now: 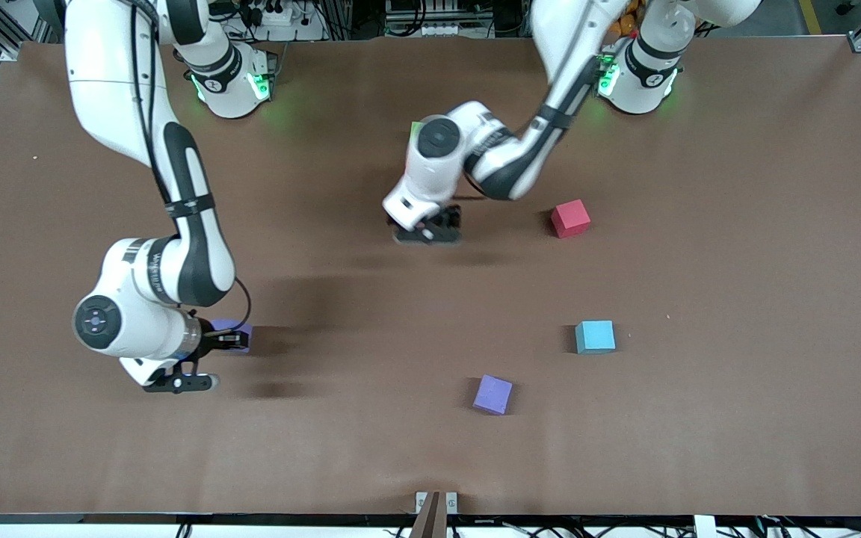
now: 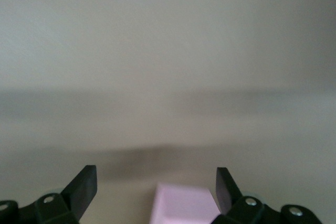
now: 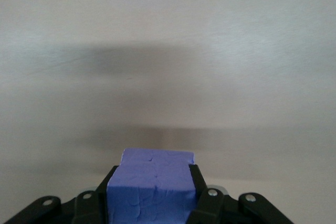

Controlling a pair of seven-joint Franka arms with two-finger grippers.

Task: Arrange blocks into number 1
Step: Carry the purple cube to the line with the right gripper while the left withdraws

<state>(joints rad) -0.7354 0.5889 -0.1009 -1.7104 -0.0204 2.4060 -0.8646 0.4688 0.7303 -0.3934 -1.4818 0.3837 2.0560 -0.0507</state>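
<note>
My left gripper hangs low over the middle of the table, open. In the left wrist view a light pink block sits on the table between its spread fingers, apart from one and close to the other. My right gripper, toward the right arm's end, is shut on a blue-purple block, which also shows in the front view as a purple block. A second purple block lies free, near the front camera. A sliver of green shows at the left arm's wrist, the rest hidden.
A red cube lies beside the left gripper, toward the left arm's end. A cyan cube lies nearer to the front camera than the red one. The brown table spreads wide around them.
</note>
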